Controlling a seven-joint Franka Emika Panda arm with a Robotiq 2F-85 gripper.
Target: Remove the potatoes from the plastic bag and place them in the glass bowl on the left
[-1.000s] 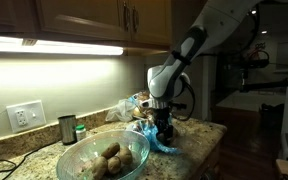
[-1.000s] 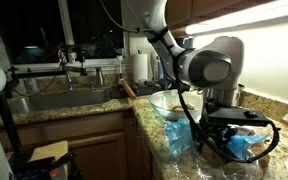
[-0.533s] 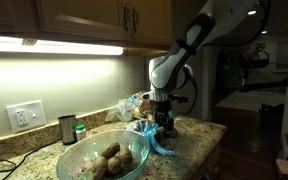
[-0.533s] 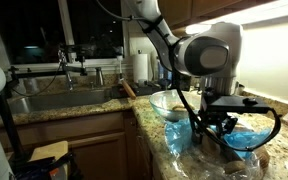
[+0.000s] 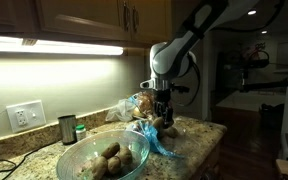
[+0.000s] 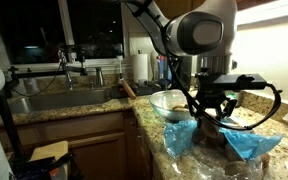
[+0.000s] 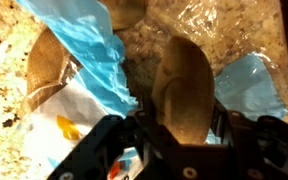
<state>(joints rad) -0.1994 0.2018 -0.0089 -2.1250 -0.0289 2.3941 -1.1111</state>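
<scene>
My gripper (image 7: 182, 112) is shut on one light-brown potato (image 7: 184, 80), which fills the gap between the jaws in the wrist view. In an exterior view the gripper (image 5: 162, 112) hangs above the wrinkly blue plastic bag (image 5: 154, 138). The bag (image 7: 89, 45) lies below, with another potato (image 7: 46, 65) beside it and a third (image 7: 126, 12) partly covered. The wide glass bowl (image 5: 76, 160) stands to the left on the counter and holds several potatoes (image 5: 110, 153). From the opposite side, the gripper (image 6: 212, 108) is above the blue film (image 6: 242, 145), with the bowl (image 6: 169, 102) behind.
A dark metal cup (image 5: 67, 128) and a small green-topped jar (image 5: 80, 131) stand near the wall. A clear printed bag (image 5: 134, 104) sits behind the gripper. The granite counter (image 5: 199, 140) ends at the right; a sink (image 6: 54, 100) lies along it.
The gripper has risen from down at the blue bag, carrying the potato up with it. The bag's film has shifted and spread as the arm lifted.
</scene>
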